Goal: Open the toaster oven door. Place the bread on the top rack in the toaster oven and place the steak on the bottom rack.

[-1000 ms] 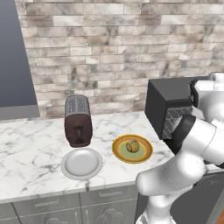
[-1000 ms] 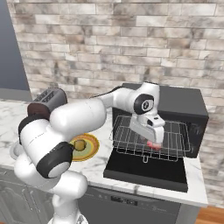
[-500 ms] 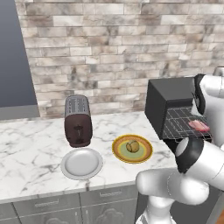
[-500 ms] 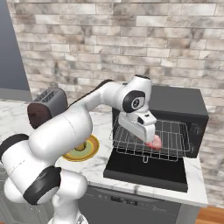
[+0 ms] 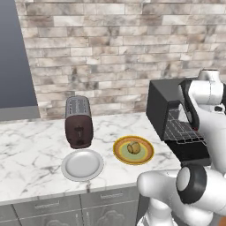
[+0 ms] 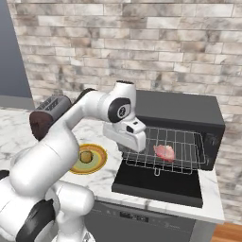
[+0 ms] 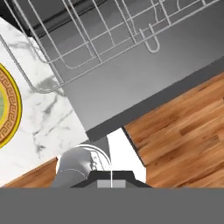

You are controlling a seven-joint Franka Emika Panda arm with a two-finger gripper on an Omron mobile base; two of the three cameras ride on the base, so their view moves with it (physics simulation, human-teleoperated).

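I saw the big black boxy toaster oven (image 6: 189, 118) at the counter's right end, its arm-side half hidden by the white arm in the left base view. Its black-framed glass door (image 6: 160, 182) lay flat open, reaching the counter edge. A silver wire rack (image 6: 163, 151) was pulled out over it, carrying the pinkish-red steak (image 6: 164, 152). The small tan bread roll (image 5: 133, 147) sat on the yellow-rimmed green plate (image 5: 145, 155). The gripper (image 6: 133, 142) was closed, empty, beside the rack.
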